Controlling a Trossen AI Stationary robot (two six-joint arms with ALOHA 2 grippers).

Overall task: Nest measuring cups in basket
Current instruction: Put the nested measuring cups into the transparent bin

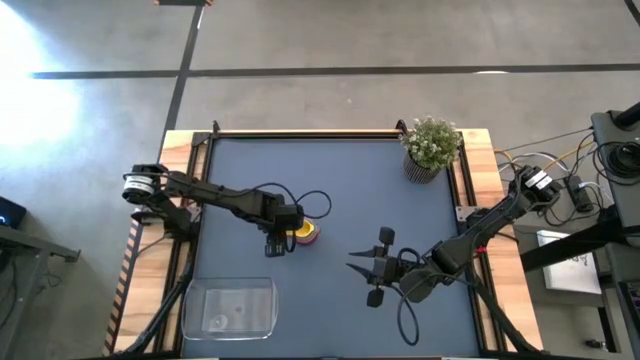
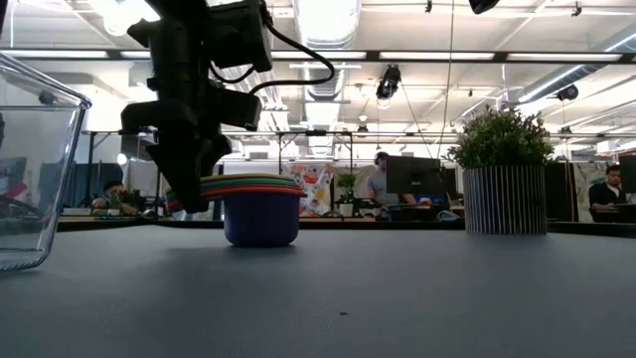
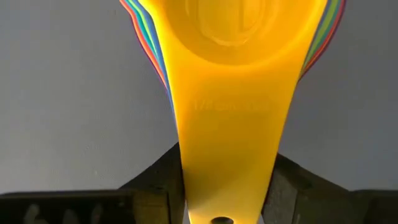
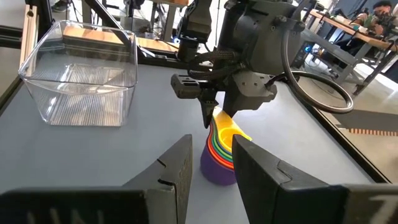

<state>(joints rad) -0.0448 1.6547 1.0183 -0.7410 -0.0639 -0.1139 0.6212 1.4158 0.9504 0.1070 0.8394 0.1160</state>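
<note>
Reading left to right across the high view: the clear basket (image 1: 229,308) sits at the near-left of the table (image 1: 340,180) with no cups in it. The left gripper (image 1: 279,240) hangs over the nested stack of measuring cups (image 1: 305,232) at mid-table, handles pointing back between its fingers; the left wrist view shows the yellow handle (image 3: 230,149) running lengthwise between the jaws, which flank it closely, contact not confirmed. The right gripper (image 1: 362,266) waits farther right, jaws partly apart and empty, so the left arm is much nearer; the stack stands well apart from the basket.
</note>
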